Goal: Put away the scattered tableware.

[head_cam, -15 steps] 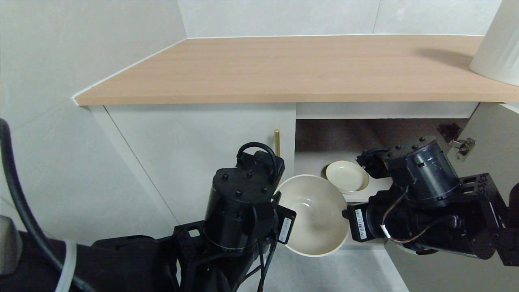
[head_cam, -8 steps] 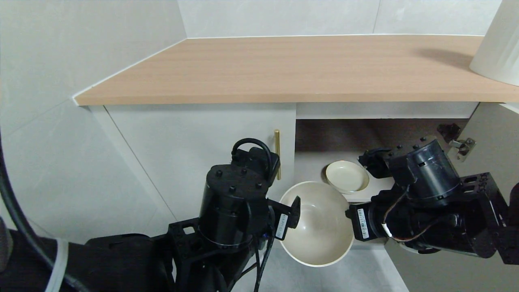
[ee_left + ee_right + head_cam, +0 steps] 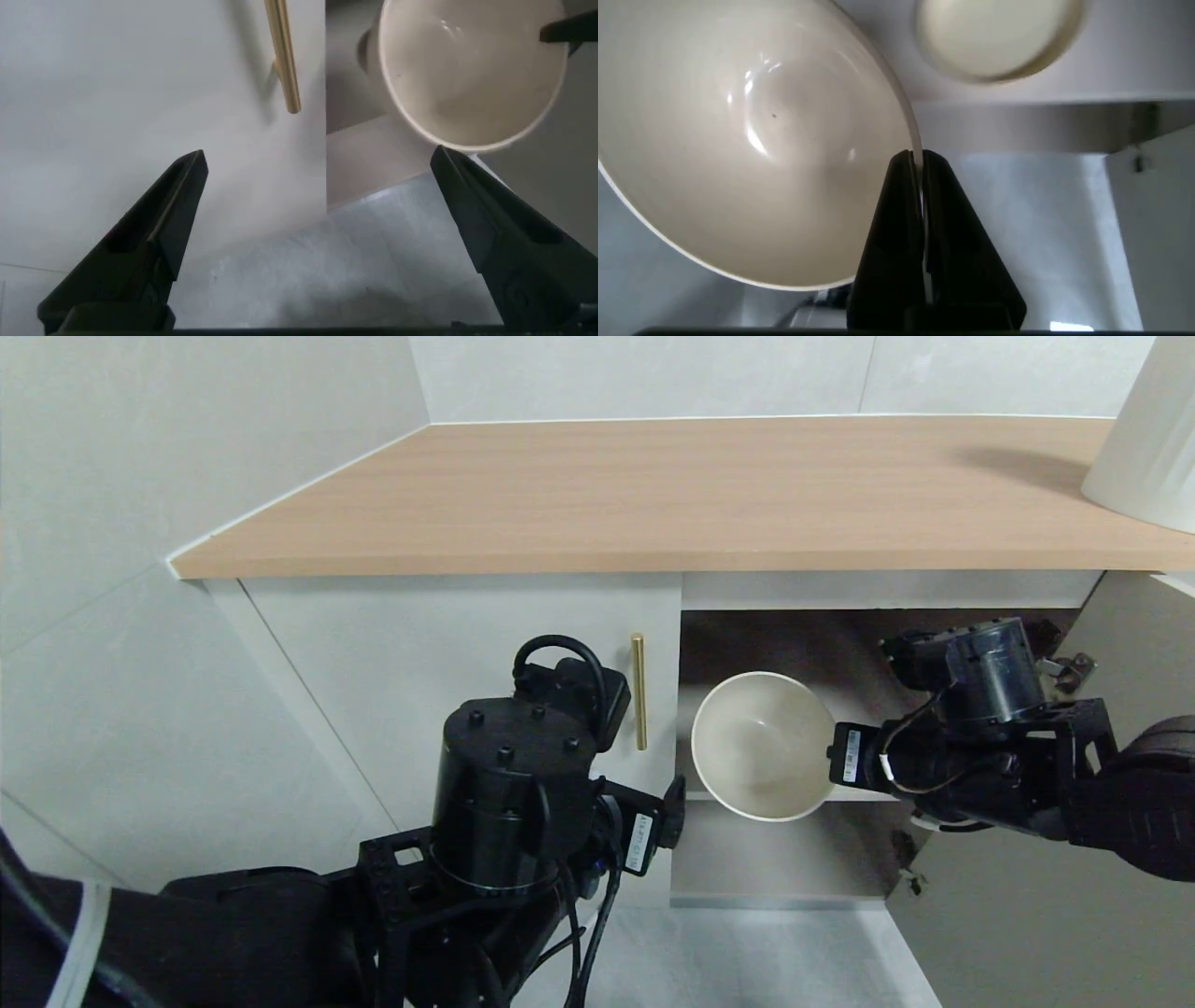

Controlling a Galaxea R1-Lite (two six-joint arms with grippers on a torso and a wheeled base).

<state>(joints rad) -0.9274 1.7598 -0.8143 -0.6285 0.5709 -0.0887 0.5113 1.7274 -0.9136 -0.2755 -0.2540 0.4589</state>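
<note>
The left gripper (image 3: pixel 658 819) hangs low in front of the closed cabinet door (image 3: pixel 467 644), fingers spread wide with nothing between them. In the left wrist view the two fingers (image 3: pixel 140 252) frame bare door and floor. The brass handle (image 3: pixel 639 691) stands upright just above it, at about 12 o'clock. The bowl (image 3: pixel 764 745) lies at roughly 2 o'clock from this gripper, apart from it, tilted with its hollow facing up and outward before the open compartment. The right gripper (image 3: pixel 834 756) pinches the bowl's rim at its 3 o'clock edge – one finger inside, one outside. Beyond the bowl a small plate (image 3: pixel 994 33) sits on the shelf (image 3: pixel 1120 75). On the counter (image 3: pixel 653 495), at far right, stands a white vessel (image 3: pixel 1144 439).
</note>
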